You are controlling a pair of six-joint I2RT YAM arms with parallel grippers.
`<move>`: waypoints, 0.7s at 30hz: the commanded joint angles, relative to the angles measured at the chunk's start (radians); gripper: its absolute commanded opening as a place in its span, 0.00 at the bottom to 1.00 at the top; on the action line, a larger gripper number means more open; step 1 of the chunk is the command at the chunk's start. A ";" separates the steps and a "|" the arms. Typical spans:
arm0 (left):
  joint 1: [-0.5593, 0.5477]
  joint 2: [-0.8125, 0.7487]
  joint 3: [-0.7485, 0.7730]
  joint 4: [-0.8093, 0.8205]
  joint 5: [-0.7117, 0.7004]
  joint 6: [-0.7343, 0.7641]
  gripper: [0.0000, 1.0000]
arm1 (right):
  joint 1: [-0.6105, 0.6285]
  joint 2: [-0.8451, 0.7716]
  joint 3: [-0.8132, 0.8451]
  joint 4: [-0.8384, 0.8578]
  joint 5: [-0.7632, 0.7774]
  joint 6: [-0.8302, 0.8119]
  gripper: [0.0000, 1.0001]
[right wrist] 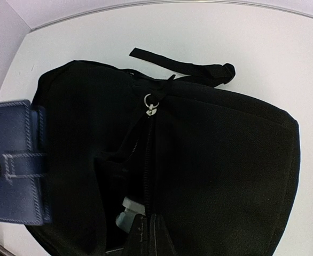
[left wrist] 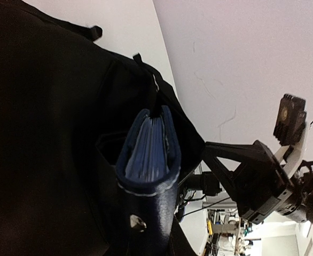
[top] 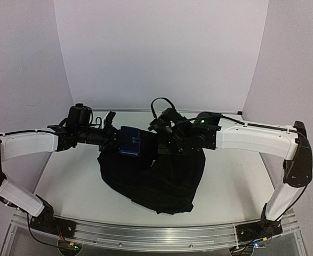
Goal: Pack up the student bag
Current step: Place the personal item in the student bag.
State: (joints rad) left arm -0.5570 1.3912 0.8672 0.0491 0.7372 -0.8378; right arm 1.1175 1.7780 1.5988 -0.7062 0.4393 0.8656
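The student bag (top: 156, 176) is a large black backpack lying in the middle of the table, its zipper (right wrist: 150, 109) partly undone. My left gripper (top: 119, 140) is shut on a dark blue wallet-like pouch (left wrist: 148, 160) with pale page edges. It holds the pouch at the bag's upper left edge, by the opening. My right gripper (right wrist: 155, 230) is shut on the bag's fabric along the zipper line, beside the opening. A pale object (right wrist: 125, 213) shows inside the opening, left of my right fingers. One of my left fingertips shows against the pouch.
A black strap (right wrist: 183, 66) trails from the bag's far side onto the white table (top: 236, 181). Purple walls close in the back and both sides. The right arm's black links (left wrist: 258, 178) hang close beside the pouch.
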 commanded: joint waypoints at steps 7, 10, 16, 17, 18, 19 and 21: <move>-0.092 0.114 0.106 0.155 0.051 0.004 0.00 | -0.002 -0.075 -0.013 0.075 0.003 -0.007 0.00; -0.099 0.135 0.108 0.191 0.048 -0.010 0.00 | -0.001 -0.083 -0.022 0.082 0.004 -0.007 0.00; -0.118 0.166 0.098 0.258 0.015 0.014 0.00 | -0.001 -0.097 -0.033 0.092 0.004 -0.008 0.00; -0.118 0.171 0.102 0.245 -0.005 0.025 0.00 | -0.002 -0.098 -0.036 0.095 0.003 -0.009 0.00; -0.118 0.176 0.106 0.242 -0.013 0.030 0.00 | -0.002 -0.099 -0.037 0.096 0.001 -0.008 0.00; -0.119 0.182 0.110 0.246 -0.014 0.030 0.00 | -0.002 -0.101 -0.039 0.097 0.000 -0.007 0.00; -0.123 0.194 0.103 0.280 -0.011 0.017 0.00 | -0.002 -0.103 -0.041 0.099 0.000 -0.007 0.00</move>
State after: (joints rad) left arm -0.6745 1.5682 0.9291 0.2263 0.7474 -0.8341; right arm 1.1169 1.7471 1.5564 -0.6507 0.4154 0.8645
